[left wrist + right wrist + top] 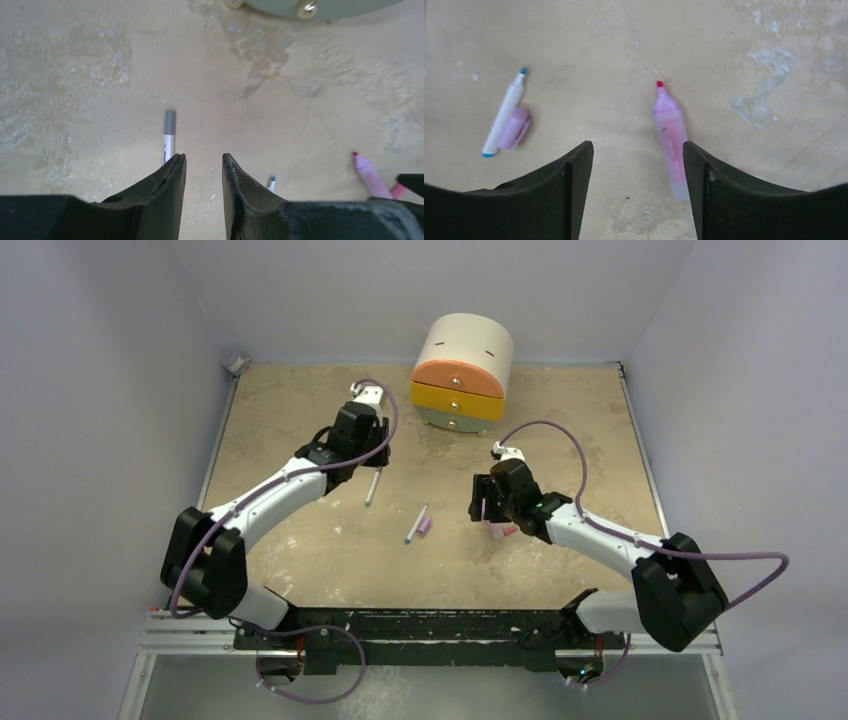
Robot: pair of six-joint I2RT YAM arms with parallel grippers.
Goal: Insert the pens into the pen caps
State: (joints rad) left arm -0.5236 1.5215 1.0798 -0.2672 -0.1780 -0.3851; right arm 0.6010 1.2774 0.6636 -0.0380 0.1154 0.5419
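Robot lab test cell. My left arm point(270, 490) and right arm point(600, 535) bolted side by side on black mounting bar point(430, 623) at near edge of table point(290, 420). Plain pale walls point(100, 390) box table in on three sides. Tabletop worn, blotchy beige. Purple cable point(545, 425) loops off my wrist. Props only: small drawer chest point(462, 372), loose pens point(415, 525).
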